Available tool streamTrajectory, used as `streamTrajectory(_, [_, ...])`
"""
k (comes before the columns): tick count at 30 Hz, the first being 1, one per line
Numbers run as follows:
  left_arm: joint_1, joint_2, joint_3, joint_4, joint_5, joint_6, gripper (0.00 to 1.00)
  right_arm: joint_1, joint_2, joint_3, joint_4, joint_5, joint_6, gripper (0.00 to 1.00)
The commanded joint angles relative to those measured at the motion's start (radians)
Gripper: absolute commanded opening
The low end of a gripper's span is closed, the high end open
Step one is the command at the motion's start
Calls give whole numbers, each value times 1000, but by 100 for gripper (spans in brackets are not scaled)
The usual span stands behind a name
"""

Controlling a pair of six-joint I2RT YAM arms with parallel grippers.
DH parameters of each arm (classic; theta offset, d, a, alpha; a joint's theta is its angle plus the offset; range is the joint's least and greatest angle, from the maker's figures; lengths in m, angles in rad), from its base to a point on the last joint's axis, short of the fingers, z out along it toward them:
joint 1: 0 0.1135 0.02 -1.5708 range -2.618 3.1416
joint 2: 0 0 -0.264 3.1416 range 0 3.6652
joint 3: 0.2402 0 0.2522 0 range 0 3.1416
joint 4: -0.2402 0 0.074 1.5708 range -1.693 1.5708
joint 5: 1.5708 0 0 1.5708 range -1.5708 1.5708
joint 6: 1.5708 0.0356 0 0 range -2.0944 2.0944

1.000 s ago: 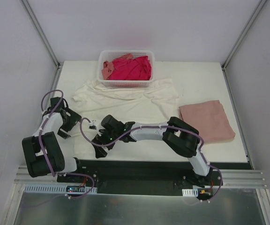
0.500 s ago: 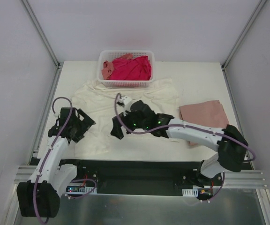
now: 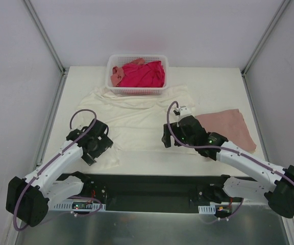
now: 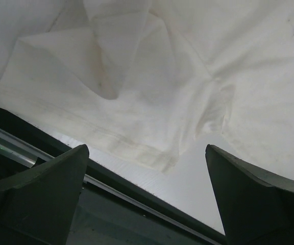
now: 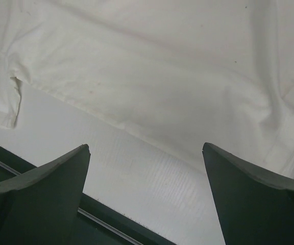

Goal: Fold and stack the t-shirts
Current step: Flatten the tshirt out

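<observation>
A cream t-shirt (image 3: 137,115) lies spread flat mid-table, its far edge against the basket. My left gripper (image 3: 100,147) is open and empty over the shirt's near left corner. In the left wrist view (image 4: 147,199) the creased hem of the cream shirt (image 4: 152,92) lies ahead of the open jaws. My right gripper (image 3: 167,137) is open and empty over the near right hem. The right wrist view (image 5: 144,194) shows the cream shirt (image 5: 162,71) just beyond the jaws. A dusty pink t-shirt (image 3: 231,130) lies folded at the right. A magenta-red shirt (image 3: 146,75) and a salmon shirt (image 3: 117,75) sit in the basket.
The white lattice basket (image 3: 137,91) stands at the back middle of the table. The table's near edge and a black rail (image 3: 152,184) run just below both grippers. Grey walls and metal frame posts close in the left and right sides.
My right arm has swung from the near left of the shirt across to its near right hem. My left arm has moved from the table's left edge in to the shirt's near left corner.
</observation>
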Motion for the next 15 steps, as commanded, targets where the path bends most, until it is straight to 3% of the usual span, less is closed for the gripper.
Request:
streamTrajectory(1, [-22, 29, 5, -116, -47, -79, 99, -18, -40, 1, -58, 64, -6, 97])
streamTrajectory(6, [-22, 28, -40, -116, -97, -130, 98, -88, -3, -6, -61, 20, 3, 97])
streamTrajectory(11, [20, 58, 100, -107, -195, -66, 99, -125, 17, -6, -61, -22, -25, 97])
streamTrajectory(15, [87, 147, 259, -84, -205, 86, 99, -139, 51, 3, -58, -26, -40, 97])
